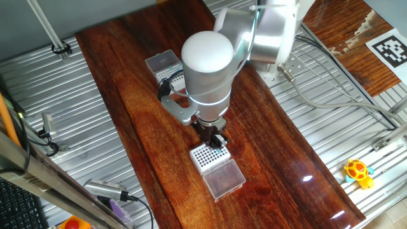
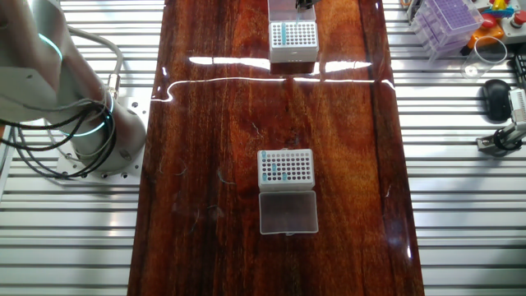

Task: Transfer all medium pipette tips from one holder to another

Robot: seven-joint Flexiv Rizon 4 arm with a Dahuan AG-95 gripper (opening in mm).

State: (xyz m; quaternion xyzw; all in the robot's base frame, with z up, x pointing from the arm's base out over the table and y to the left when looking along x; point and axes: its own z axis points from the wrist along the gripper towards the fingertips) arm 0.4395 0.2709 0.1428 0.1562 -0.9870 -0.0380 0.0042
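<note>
Gripper [image 1: 218, 141] down over the near rack [image 1: 210, 156] | jaws: cannot tell, arm blocks them | medium pipette tips [image 2: 278, 170] sit in that rack's right holes | far rack [image 2: 293, 40] holds more | tabletop [image 2: 222, 123].

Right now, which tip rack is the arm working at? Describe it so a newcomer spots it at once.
On the dark wooden board, two white tip racks stand well apart. Take the near rack, the one farther from the arm's base, with its clear lid lying open beside it. It alone sits directly below the gripper; the far rack has nothing over it.
</note>
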